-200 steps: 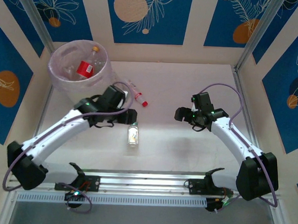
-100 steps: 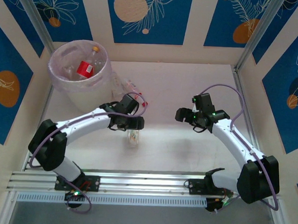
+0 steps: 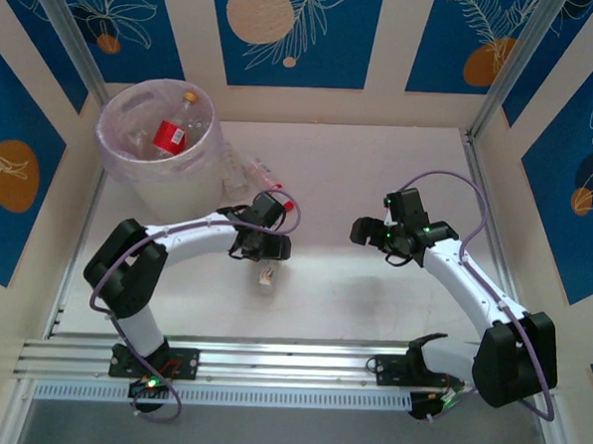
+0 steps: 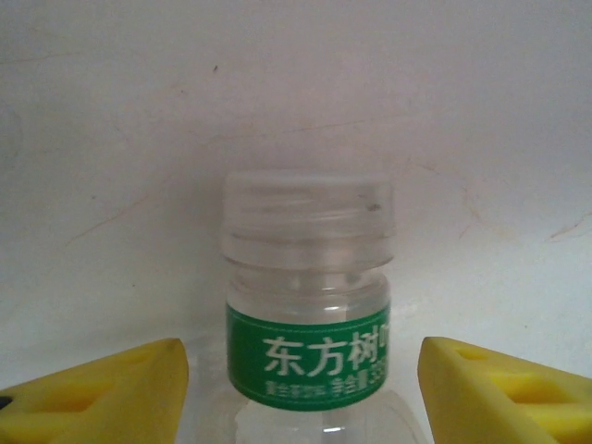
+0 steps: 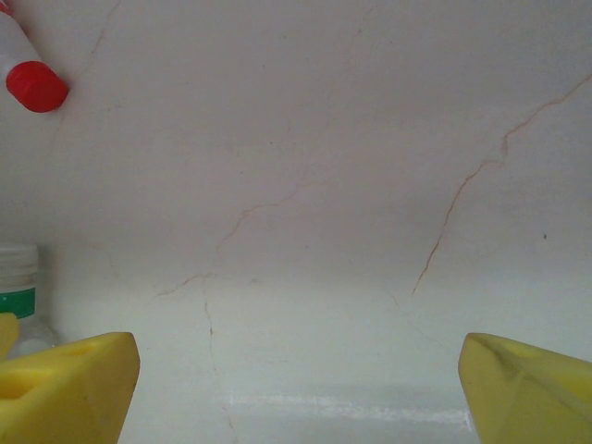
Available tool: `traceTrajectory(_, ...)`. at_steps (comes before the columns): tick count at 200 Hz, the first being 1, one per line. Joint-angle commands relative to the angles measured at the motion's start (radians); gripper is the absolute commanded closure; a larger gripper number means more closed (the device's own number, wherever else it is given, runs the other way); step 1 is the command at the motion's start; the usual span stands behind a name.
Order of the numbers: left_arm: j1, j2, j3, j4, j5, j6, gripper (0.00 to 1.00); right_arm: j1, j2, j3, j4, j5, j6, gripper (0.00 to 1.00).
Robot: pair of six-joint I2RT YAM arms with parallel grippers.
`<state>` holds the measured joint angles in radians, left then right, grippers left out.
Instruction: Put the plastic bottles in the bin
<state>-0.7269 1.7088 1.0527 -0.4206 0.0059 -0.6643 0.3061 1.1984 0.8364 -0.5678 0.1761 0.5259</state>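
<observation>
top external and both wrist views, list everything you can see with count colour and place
bin: one, translucent pale pink, far left corner of the table
bottle in the bin: one clear to see, red label; any others too blurred to count
red-capped bottle: one, clear, on the table just right of the bin
green-labelled bottle: one, clear with clear cap, lying mid-table
table: one, off-white, faint cracks
wall panels: blue and cream, leaf print, around the table
left arm, right arm: white, black joints, bases at near edge
left end effector: yellow fingers, open, astride the green-labelled bottle
right end effector: yellow fingers, open, over bare table
</observation>
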Motion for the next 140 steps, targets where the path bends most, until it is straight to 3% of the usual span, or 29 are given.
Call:
traceTrajectory(1,-0.004,0.040,0.026,0.022,-0.019,0.010,0.36,-0.005,-0.017,-0.017,0.006,-0.018,0.005,0.10)
traceTrajectory(47,-0.008,0.095,0.062,0.017,-0.029,0.046,0.42,-0.004,-0.020,-0.023,0.009,-0.020,0.009,0.10)
traceTrajectory(110,-0.017,0.112,0.107,-0.001,-0.027,0.068,0.64,-0.001,-0.020,-0.030,0.014,-0.023,0.014,0.10)
traceTrajectory(140,-0.019,0.086,0.127,-0.020,-0.021,0.076,0.66,-0.001,-0.019,-0.026,0.014,-0.023,0.014,0.10)
